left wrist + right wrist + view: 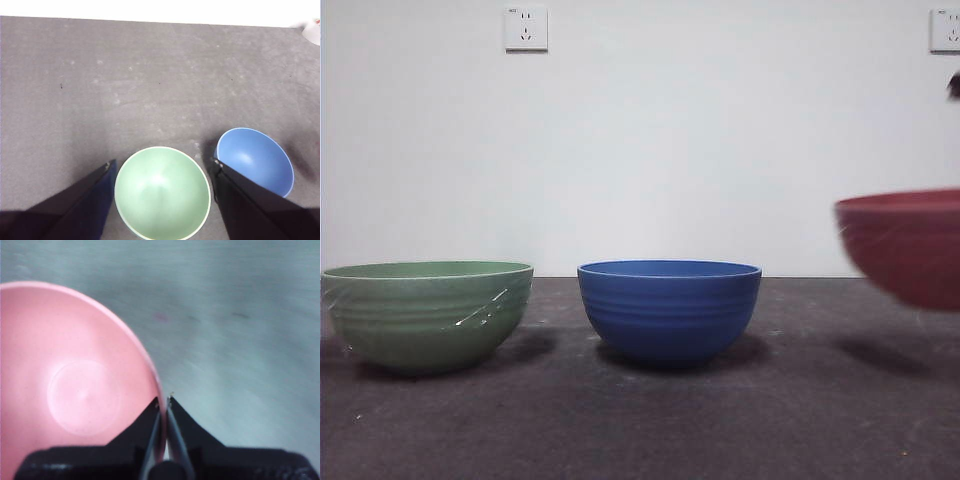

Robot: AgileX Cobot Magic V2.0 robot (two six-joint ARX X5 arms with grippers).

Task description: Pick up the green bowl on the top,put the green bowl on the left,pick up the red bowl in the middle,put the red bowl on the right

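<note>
Red bowl (905, 245) hangs above the table (640, 420) at its right side, rim pinched by the right tool (164, 402). Risk: thin rim grip (one point only) may slip or tilt during lowering. Left tool (162, 167), spread apart, hovers over the green bowl (428, 312).

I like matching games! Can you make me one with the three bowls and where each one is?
Things:
1. green bowl
2. blue bowl
3. red bowl

Places:
A. up in the air, its rim pinched by the right gripper
B. on the table, in the middle
C. on the table, below the open left gripper

Pairs: 1-C, 2-B, 3-A
</note>
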